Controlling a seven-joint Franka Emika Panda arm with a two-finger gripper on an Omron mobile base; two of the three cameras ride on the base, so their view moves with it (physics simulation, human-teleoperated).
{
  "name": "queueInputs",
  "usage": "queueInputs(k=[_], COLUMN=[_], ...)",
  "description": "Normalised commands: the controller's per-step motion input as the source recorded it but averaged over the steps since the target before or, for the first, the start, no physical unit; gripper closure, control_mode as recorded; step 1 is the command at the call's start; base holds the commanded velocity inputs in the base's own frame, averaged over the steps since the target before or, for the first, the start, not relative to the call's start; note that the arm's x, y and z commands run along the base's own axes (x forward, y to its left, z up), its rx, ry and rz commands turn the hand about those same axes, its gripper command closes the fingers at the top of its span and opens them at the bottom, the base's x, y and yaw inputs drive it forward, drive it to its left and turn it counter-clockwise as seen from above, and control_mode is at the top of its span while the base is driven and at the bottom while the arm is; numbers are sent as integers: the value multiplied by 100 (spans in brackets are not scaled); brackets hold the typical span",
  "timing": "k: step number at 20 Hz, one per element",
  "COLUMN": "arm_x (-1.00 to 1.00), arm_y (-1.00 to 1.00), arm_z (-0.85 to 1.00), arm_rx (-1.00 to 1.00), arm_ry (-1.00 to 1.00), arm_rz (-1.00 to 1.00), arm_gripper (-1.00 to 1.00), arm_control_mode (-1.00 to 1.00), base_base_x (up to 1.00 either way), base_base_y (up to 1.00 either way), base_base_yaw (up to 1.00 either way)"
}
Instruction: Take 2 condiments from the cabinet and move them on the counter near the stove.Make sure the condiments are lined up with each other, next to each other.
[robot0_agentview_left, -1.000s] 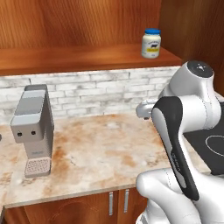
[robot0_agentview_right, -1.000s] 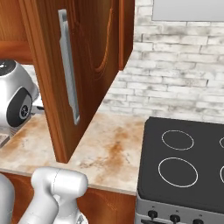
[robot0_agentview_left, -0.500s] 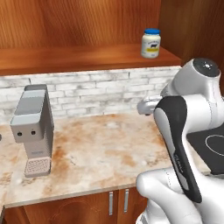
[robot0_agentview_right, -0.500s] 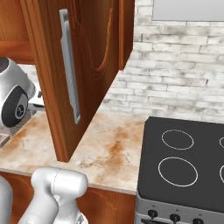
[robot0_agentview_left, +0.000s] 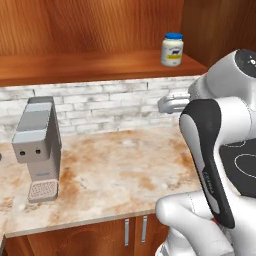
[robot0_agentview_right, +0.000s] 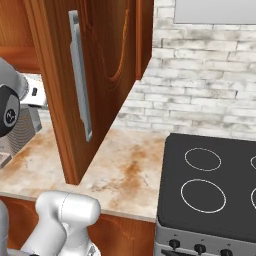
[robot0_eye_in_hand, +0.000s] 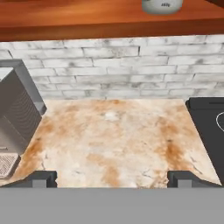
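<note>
fingertips of the gripper (robot0_eye_in_hand: 112, 179) sit at the near edge of the hand view, set wide apart with nothing between them, so the jaws are spread and empty. beyond them lies the counter (robot0_eye_in_hand: 113, 140), beige stone with rust blotches, bare in the stretch beside the stove (robot0_eye_in_hand: 210, 131) on one side, with the grey coffee machine (robot0_agentview_left: 39, 145) on the other. past that is the white brick wall (robot0_agentview_left: 120, 107), and above it the plank shelf of the cabinet (robot0_agentview_left: 75, 67). the white jar (robot0_agentview_left: 172, 49) with its blue lid stands upright near the shelf's right end, well apart from the gripper. it looks rigid, light and smooth-sided, probably a bit slippery, so a square grip across the body below the lid seems safest. i cannot see the dark shaker.
</note>
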Motion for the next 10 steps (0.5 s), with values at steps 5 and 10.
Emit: queueInputs(k=[5,10], arm_x=[24,35], arm_y=[1,-2], arm_z=[35,19], arm_rx=[-8,-13], arm_ry=[-28,-21], arm_rz=[-4,-13], arm_gripper=[-100,-100], arm_control_mode=[-100,-100], base_base_x=[0,0], base_base_y=[0,0], base_base_yaw=[0,0])
